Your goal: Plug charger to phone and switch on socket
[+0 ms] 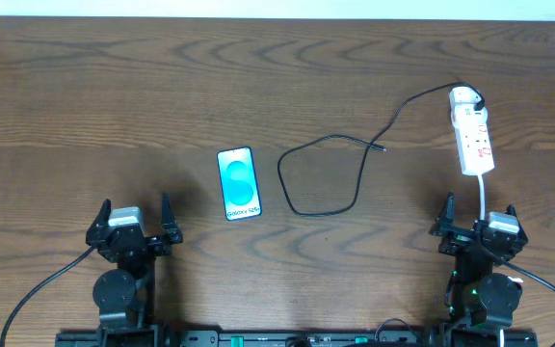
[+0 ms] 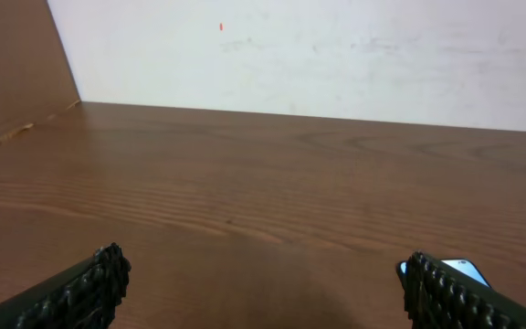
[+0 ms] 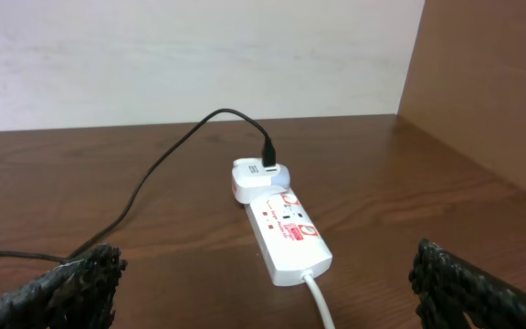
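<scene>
while both arms sit at the near edge of the desk (image 1: 85,96), no step of the task has begun yet.
the left gripper (image 1: 134,207) and right gripper (image 1: 480,204) both have their jaws spread wide and hold nothing. the phone (image 1: 239,183) lies screen-up near the middle of the desk. the socket (image 1: 472,135) lies toward the far right corner. the charger (image 1: 321,178) loops between them, its black plug seated in a white adapter (image 3: 258,176) at the socket's far end and its small tip (image 1: 383,148) free on the wood, apart from the phone. the first job is probably a fine pinch just behind that tip, then carrying it to the phone's near short edge, where i judge the port to be. the other arm would likely have to steady the phone. the switch position is too small to tell.
</scene>
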